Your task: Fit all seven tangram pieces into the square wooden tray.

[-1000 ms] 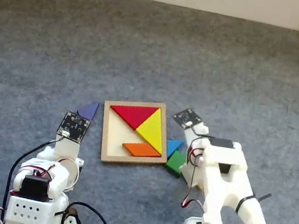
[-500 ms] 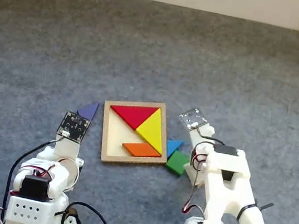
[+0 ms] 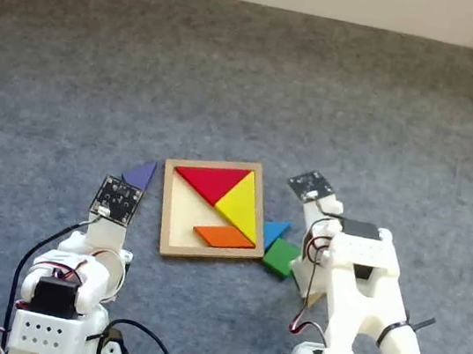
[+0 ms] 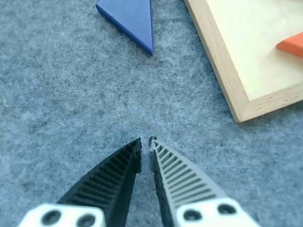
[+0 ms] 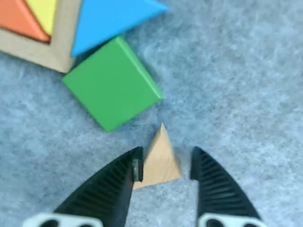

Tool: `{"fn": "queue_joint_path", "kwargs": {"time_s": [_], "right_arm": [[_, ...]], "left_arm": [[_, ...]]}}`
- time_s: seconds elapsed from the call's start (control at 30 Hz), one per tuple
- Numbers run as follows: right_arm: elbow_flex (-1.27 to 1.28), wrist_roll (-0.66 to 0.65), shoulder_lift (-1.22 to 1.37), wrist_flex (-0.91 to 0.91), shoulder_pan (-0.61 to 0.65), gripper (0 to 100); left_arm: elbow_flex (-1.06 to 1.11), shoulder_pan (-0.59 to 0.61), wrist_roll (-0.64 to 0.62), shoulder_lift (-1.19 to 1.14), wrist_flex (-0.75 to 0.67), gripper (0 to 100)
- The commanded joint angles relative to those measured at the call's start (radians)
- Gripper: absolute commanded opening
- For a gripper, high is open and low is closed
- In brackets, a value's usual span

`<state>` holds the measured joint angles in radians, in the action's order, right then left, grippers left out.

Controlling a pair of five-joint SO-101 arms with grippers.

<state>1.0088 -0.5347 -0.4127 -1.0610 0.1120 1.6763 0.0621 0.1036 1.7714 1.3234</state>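
The square wooden tray (image 3: 165, 211) lies mid-table and holds a red triangle (image 3: 211, 180), a yellow triangle (image 3: 241, 203) and an orange piece (image 3: 223, 236). Just off its right edge lie a light blue triangle (image 3: 274, 231) and a green square (image 3: 280, 256). A dark blue triangle (image 3: 140, 174) rests left of the tray. My right gripper (image 5: 165, 152) is open, its fingers on either side of a small tan triangle (image 5: 161, 163) that lies on the carpet beside the green square (image 5: 112, 84). My left gripper (image 4: 145, 140) is shut and empty, short of the dark blue triangle (image 4: 129, 16) and beside the tray's corner (image 4: 246, 109).
Grey carpet covers the whole table. The left arm (image 3: 70, 277) and right arm (image 3: 361, 294) stand at the near edge. About half of the tray floor (image 3: 185, 211) is bare wood.
The right arm has shifted a little to the right, away from the tray, uncovering more of the green square. The left arm has not moved.
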Motion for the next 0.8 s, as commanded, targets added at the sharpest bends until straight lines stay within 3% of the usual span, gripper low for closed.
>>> {"fn": "queue_joint_path", "kwargs": {"time_s": [0.0,0.3,0.47,0.63,0.77], "right_arm": [[-0.048,0.038,-0.035,-0.008,-0.013,22.9],[0.054,0.104,-0.036,0.007,-0.016,22.8],[0.15,0.104,-0.036,0.142,-0.016,22.4],[0.189,0.101,-0.038,0.188,-0.019,12.3],[0.188,0.1,-0.045,0.182,-0.022,9.8]], "left_arm": [[0.021,0.004,0.0,0.041,0.0,5],[0.021,0.004,0.0,0.041,0.0,5],[0.021,0.004,0.0,0.041,0.0,5],[0.021,0.004,0.0,0.041,0.0,5],[0.021,0.004,0.0,0.041,0.0,5]]}}
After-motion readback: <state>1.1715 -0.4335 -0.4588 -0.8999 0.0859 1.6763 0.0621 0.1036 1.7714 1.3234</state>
